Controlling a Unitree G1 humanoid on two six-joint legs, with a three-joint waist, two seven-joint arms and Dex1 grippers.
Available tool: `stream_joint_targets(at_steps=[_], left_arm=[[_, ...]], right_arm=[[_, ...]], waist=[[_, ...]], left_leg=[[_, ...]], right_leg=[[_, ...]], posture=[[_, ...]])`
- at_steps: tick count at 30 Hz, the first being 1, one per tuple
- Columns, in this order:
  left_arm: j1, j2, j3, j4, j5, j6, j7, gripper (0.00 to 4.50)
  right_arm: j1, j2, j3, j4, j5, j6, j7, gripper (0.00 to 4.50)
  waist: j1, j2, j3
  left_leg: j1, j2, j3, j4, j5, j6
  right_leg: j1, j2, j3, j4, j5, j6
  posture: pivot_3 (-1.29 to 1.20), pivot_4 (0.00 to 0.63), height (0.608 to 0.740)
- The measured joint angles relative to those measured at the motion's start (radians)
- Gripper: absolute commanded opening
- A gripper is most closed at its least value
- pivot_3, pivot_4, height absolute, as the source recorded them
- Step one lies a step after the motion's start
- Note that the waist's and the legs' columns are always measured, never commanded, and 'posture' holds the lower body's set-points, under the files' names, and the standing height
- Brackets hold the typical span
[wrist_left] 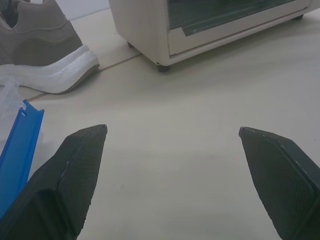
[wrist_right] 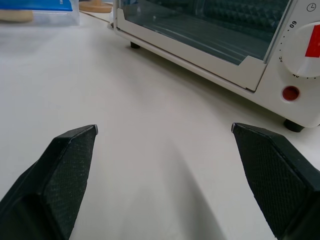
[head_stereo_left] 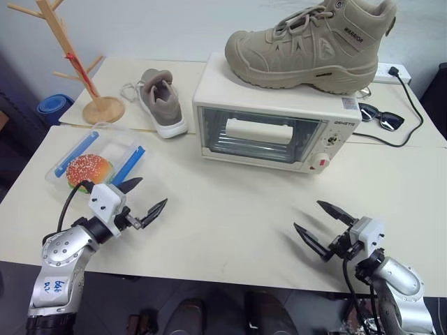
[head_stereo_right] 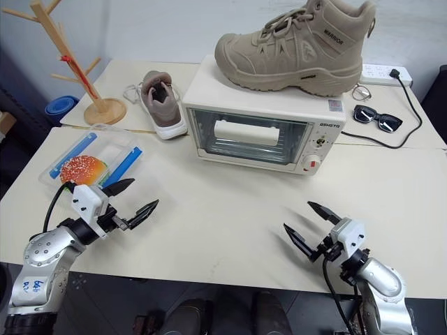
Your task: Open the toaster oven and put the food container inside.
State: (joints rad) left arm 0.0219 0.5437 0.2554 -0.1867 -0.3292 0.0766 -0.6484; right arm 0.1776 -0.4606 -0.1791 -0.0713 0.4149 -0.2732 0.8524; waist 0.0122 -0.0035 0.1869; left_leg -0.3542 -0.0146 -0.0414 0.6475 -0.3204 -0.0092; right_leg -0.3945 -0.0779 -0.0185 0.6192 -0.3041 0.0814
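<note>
Nothing is begun: the toaster oven [head_stereo_left: 276, 132] door is shut at twelve o'clock, the food container [head_stereo_left: 94, 162] at ten. The left gripper [head_stereo_left: 143, 201] and right gripper [head_stereo_left: 323, 225] hover with fingers apart; next, one must reach the door handle [head_stereo_left: 258, 130].

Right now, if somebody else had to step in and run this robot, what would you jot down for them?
Left pincer: open, empty, beside the food container.
Right pincer: open, empty, over bare table in front of the toaster oven.
Oven: door shut, a tan boot on top.
Container: on the table left of the oven, burger inside.
Done: nothing yet.
Left: open the door, put the container inside.
</note>
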Motion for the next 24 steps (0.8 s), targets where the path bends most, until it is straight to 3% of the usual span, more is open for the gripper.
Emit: stream_joint_targets(at_steps=[6,9,12,20,24], left_arm=[[-0.010,0.011,0.009,-0.021,-0.089,0.082,-0.046,4.50],[-0.010,0.058,0.075,-0.084,-0.276,0.206,-0.116,4.50],[-0.012,0.105,0.134,-0.124,-0.353,0.253,-0.148,4.50],[0.028,0.116,0.171,-0.129,-0.377,0.261,-0.186,4.50],[0.069,0.095,0.172,-0.149,-0.374,0.251,-0.185,4.50]], right_arm=[[-0.007,-0.003,0.024,-0.051,0.038,0.064,0.030,4.48],[-0.115,-0.004,0.026,-0.112,0.084,0.159,0.003,4.48],[-0.224,-0.012,0.027,-0.145,0.105,0.230,-0.028,4.48],[-0.481,0.001,0.066,-0.107,0.109,0.368,-0.065,4.48],[-0.529,0.029,0.094,-0.088,0.112,0.396,-0.065,4.48]], waist=[[-0.003,0.000,0.000],[-0.018,0.000,0.000],[-0.015,0.001,0.000],[-0.014,0.001,0.000],[-0.015,0.001,0.001]], left_leg=[[0.000,0.000,0.000,0.000,0.000,0.000],[0.000,0.001,0.000,0.001,0.000,0.000],[0.000,0.001,0.000,-0.001,0.000,-0.001],[-0.002,0.001,0.000,0.000,0.000,-0.001],[-0.002,0.001,0.000,0.000,0.000,-0.001]], right_leg=[[0.000,0.000,0.000,0.000,0.000,0.000],[-0.001,0.000,0.001,0.001,0.000,0.000],[-0.001,0.000,0.000,0.002,-0.001,-0.002],[-0.003,0.000,0.000,0.000,-0.001,-0.002],[-0.003,0.000,0.000,0.000,-0.001,-0.002]], posture=[[0.00,0.150,0.740],[0.00,0.150,0.740],[0.00,0.150,0.740],[0.00,0.150,0.740],[0.00,0.150,0.740]])
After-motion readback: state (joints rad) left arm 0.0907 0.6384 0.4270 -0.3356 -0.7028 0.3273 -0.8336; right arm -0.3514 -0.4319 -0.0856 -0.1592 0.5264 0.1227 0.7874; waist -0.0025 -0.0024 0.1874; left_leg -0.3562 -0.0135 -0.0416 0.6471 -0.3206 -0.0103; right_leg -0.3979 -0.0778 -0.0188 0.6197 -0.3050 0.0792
